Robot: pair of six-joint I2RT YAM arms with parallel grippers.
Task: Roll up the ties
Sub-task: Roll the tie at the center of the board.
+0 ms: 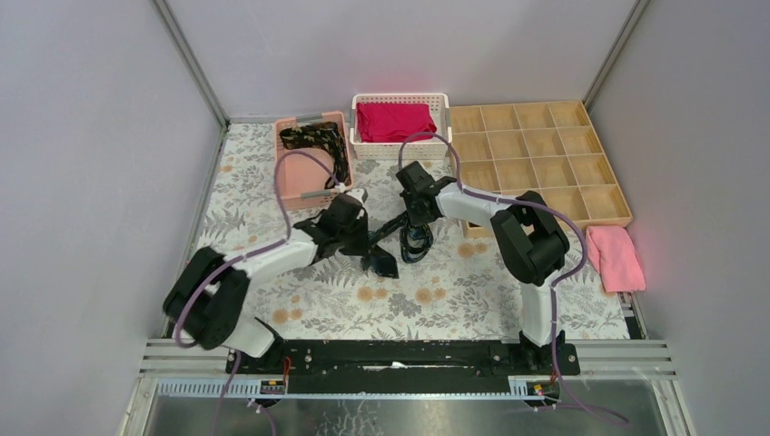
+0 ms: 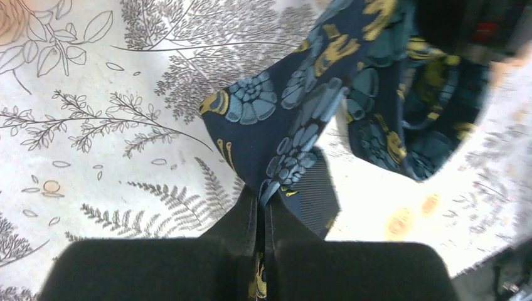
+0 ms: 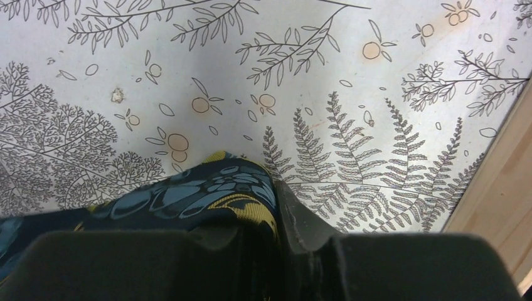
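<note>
Jaws of the left gripper (image 2: 260, 204) are pressed together on a fold of the navy silk necktie with blue-teal and gold flowers (image 2: 285, 119). Jaws of the right gripper (image 3: 266, 219) are closed on another part of the same necktie, where the fabric bunches over one finger.

The table carries a white cloth printed with grey ferns and orange fruit (image 1: 454, 291). At the back right lies a pale wooden tray of square compartments (image 1: 536, 163). At the back left stands a pink plastic basket (image 1: 298, 182) holding a second dark necktie with a gold-brown pattern (image 1: 318, 141), loosely heaped. Just beside it is a white lattice basket (image 1: 399, 151) containing a folded red cloth (image 1: 393, 120). A pink towel (image 1: 615, 257) lies by the tray's near right corner.

In the overhead view, the held necktie is at the table's centre, slung between the two grippers. Loose loops hang below the right gripper and the wide end lies beside the left.
</note>
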